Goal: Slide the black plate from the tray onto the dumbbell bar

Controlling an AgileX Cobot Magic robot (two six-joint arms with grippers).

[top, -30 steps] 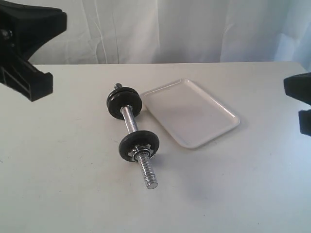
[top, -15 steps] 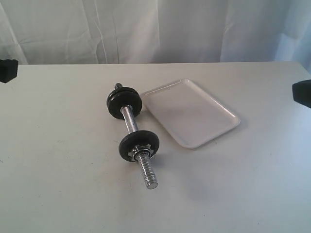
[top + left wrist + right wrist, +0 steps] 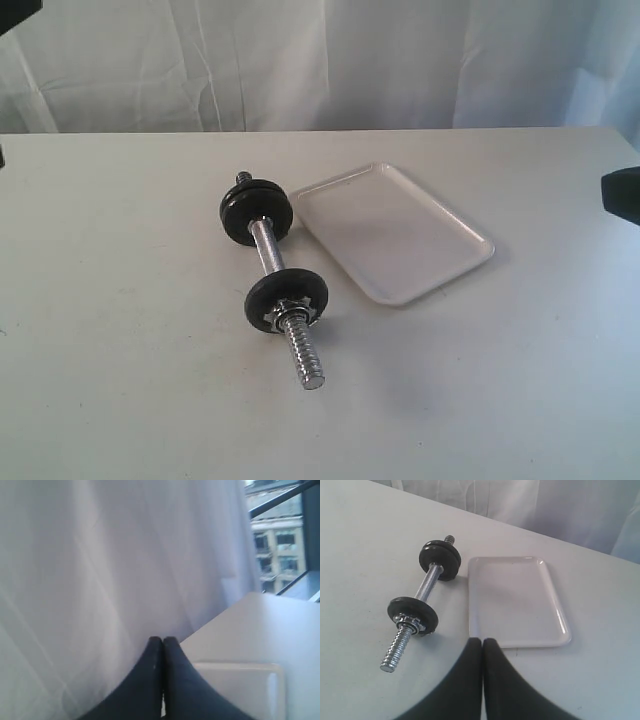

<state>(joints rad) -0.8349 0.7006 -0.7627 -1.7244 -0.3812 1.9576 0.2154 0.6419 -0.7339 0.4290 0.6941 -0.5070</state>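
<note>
The dumbbell bar (image 3: 268, 245) lies on the white table, also visible in the right wrist view (image 3: 427, 582). It carries a thick black disc (image 3: 256, 212) at its far end. A single black disc (image 3: 288, 295) sits nearer me, with a silver collar nut (image 3: 285, 312) against it. The white tray (image 3: 390, 235) beside the bar holds nothing, and no loose black plate shows on it (image 3: 512, 600). My left gripper (image 3: 163, 641) is shut and empty, facing the curtain. My right gripper (image 3: 483, 642) is shut and empty, off the tray's near edge.
A white curtain hangs behind the table. A black part of the right arm (image 3: 622, 195) pokes in at the right edge, and a sliver of the left arm (image 3: 15, 8) at the top left corner. A window and buildings show in the left wrist view.
The left arm has pulled up and out towards the top left corner of the exterior view. The right arm has stayed at the right edge. The dumbbell and tray have not moved.
</note>
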